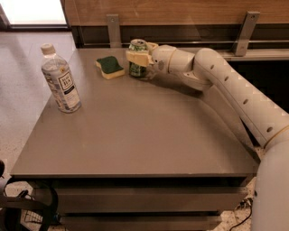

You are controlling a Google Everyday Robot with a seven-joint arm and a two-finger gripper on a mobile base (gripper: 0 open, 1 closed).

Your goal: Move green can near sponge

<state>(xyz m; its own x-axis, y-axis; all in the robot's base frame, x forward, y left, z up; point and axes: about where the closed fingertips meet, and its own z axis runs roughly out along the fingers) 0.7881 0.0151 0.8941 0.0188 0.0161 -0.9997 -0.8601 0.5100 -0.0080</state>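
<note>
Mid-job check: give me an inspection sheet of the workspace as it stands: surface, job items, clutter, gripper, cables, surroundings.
Surface: grey table, flat and level.
Job's things: green can upright near the far edge, just right of the sponge with a small gap between them; the sponge lies flat, green side up.
Clutter: plastic bottle upright near the left edge, apart from both.
Grippers: gripper near the far edge, fingers opening around the green can; arm reaches in from the right.
Cables: black cables on the floor below the front left corner.
Surroundings: wooden wall panel with metal brackets behind the table; pale floor to the left.
</note>
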